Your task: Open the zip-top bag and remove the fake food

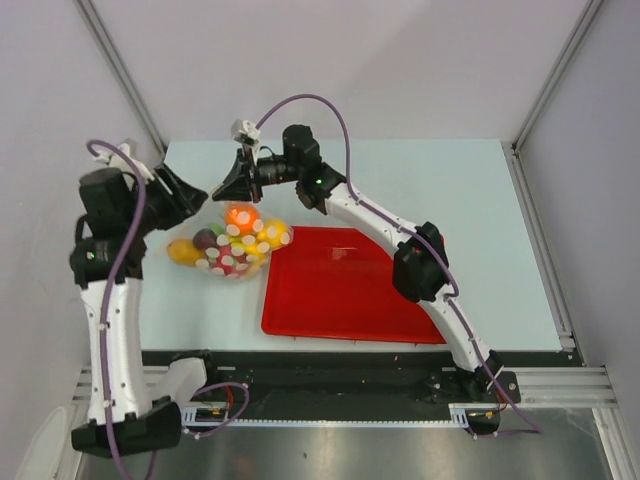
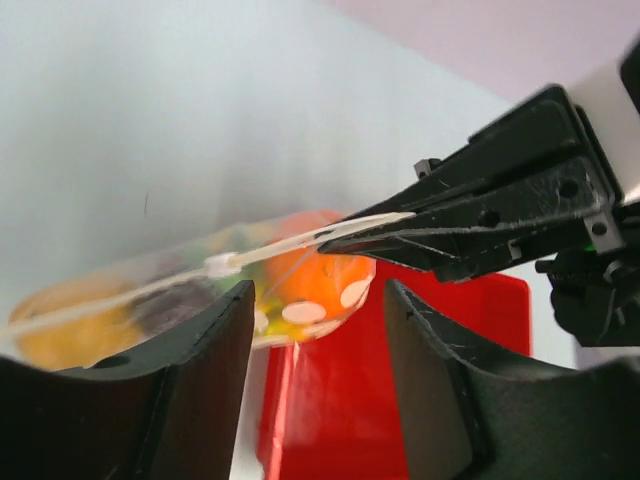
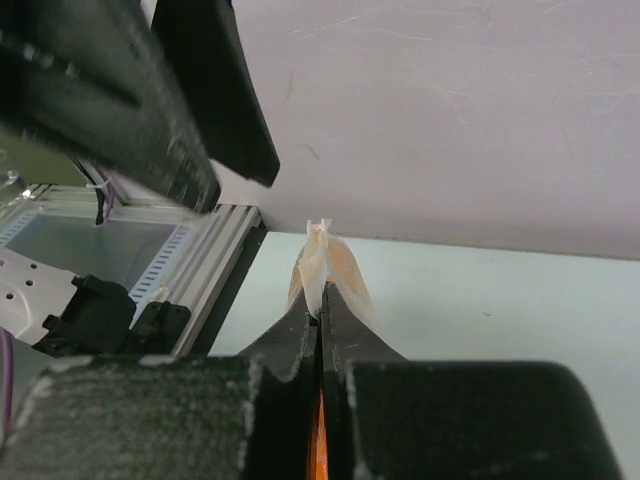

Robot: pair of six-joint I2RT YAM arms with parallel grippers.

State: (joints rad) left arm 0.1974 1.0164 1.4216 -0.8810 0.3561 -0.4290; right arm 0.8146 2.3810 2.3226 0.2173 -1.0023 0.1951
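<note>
The zip-top bag [image 1: 232, 245], clear with white dots, hangs just above the table left of the red tray. It holds the fake food: an orange [image 1: 240, 217], yellow pieces and a dark fruit. My right gripper [image 1: 233, 184] is shut on the bag's top edge; in the right wrist view the thin plastic sticks up from the closed jaws [image 3: 320, 300]. The left wrist view shows the bag [image 2: 150, 295], its white zip slider [image 2: 222, 265] and the orange [image 2: 320, 280]. My left gripper [image 2: 320, 300] stands open beside the bag, nothing between its fingers; it is left of the bag [image 1: 193, 205].
A red tray [image 1: 350, 290] lies on the pale table right of the bag, its far left corner under the bag's end. Grey walls stand close behind and on both sides. A black rail runs along the table's near edge.
</note>
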